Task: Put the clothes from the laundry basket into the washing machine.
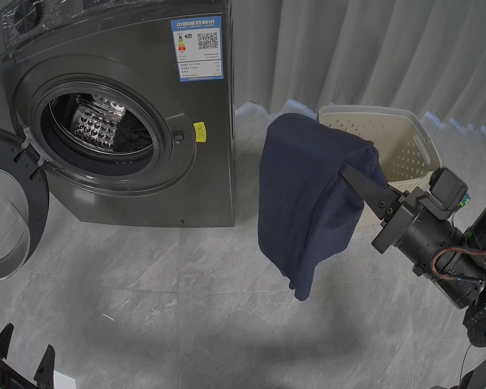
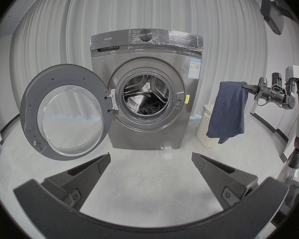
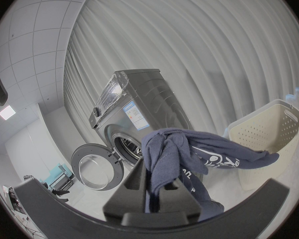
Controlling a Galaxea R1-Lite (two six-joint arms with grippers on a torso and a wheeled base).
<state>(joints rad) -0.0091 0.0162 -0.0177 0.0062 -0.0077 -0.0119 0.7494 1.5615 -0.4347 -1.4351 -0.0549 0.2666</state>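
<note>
Gripping the shirt [image 1: 302, 190] tight in my right tool [image 1: 346, 172], I needed height — hem clear of the drum [image 1: 97, 128].

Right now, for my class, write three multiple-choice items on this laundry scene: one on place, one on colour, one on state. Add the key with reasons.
1. Where is the garment? A) on the floor B) hanging from the right pincer C) inside the drum
2. What colour is it? A) navy B) red C) white
3. The washing machine has its door: A) shut B) open C) missing
Key: 1 B, the pincer clamps it in mid-air; 2 A, dark blue cloth; 3 B, swung wide, opening uncovered.
</note>
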